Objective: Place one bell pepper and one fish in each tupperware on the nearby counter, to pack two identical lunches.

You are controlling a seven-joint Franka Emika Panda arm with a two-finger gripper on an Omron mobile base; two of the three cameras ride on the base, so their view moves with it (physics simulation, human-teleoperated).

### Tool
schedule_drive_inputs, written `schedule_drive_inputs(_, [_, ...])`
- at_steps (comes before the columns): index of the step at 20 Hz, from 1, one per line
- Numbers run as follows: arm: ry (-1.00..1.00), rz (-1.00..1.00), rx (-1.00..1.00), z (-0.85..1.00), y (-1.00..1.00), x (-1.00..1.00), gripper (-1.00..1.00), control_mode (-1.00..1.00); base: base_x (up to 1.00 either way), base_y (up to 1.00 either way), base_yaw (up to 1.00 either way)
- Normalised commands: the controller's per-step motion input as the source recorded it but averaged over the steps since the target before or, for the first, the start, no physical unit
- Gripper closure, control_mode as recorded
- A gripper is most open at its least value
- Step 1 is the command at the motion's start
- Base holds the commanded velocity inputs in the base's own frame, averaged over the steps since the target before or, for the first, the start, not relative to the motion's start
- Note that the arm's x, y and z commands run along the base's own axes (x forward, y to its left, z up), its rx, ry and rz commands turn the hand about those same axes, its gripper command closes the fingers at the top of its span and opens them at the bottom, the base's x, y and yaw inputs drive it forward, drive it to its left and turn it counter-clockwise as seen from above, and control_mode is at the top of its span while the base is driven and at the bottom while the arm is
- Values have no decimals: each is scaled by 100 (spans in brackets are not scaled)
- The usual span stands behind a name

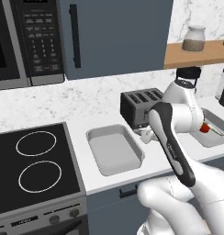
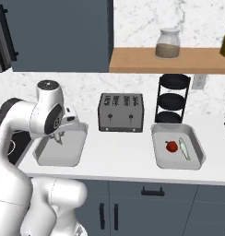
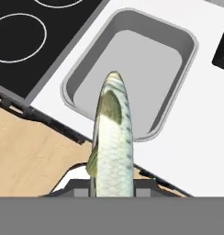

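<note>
gripping a fish (image 3: 111, 137) in the tool (image 3: 111, 186), clamped tight on its tail end. hanging over the near rim of the empty tupperware (image 3: 132, 73), the one beside the stove (image 3: 36, 36) on the desk (image 3: 210, 119). fish's long axis pointing along the tray's length, head toward its middle. likely needing a short advance inward before letting go.

A home kitchen: stove (image 1: 36, 160), microwave (image 1: 26, 41), toaster (image 2: 121, 112), marble backsplash (image 2: 146, 23).

Silvery scaled fish (image 3: 113, 142) with olive back; light-grey tupperware (image 3: 178, 43); red pepper (image 2: 171, 146).
</note>
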Motion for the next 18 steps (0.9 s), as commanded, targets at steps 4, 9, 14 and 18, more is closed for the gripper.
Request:
schedule_drive_inputs(4, [2, -3, 2, -66, 54, 100, 100, -100, 0, 0, 0])
schedule_drive_inputs(9, [10, -8, 0, -55, 58, 100, 100, -100, 0, 0, 0])
schedule_drive_inputs(14, [22, -6, -8, -2, 14, 79, 100, -100, 0, 0, 0])
schedule_drive_inputs(18, [9, -10, -2, -21, -23, 16, 100, -100, 0, 0, 0])
